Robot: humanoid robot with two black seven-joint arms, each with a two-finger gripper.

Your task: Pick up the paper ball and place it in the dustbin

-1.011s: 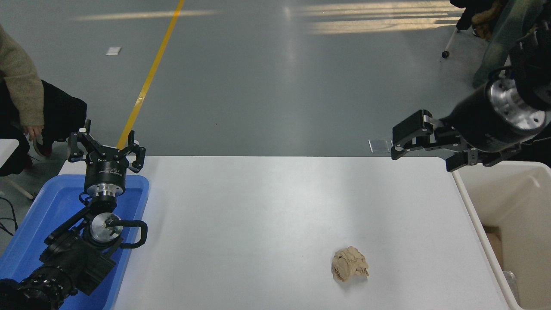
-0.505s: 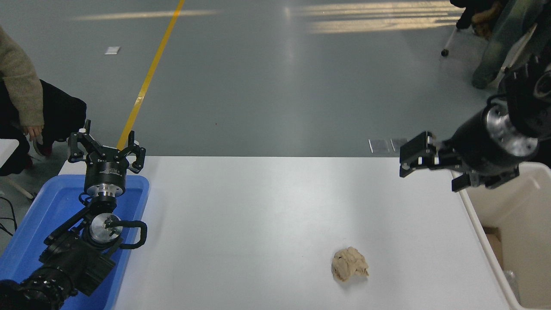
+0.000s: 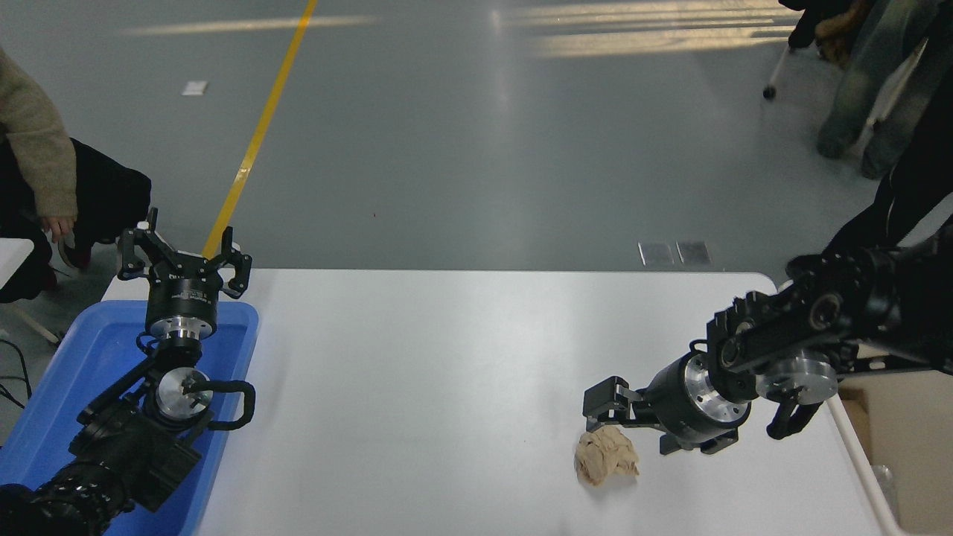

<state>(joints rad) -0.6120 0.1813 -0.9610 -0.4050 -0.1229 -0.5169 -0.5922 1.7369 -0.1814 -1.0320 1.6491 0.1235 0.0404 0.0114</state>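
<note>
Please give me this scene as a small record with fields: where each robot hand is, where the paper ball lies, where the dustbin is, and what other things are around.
right hand: well above the table, coming down toward the paper ball, not closed on it
paper ball: on the white table, near right part
dustbin: beyond the table's right edge, partly hidden by the right arm
left hand: parked at far left, open, above the blue tray
person: at far left edge, beige sleeve
task state: ball not yet picked up
</note>
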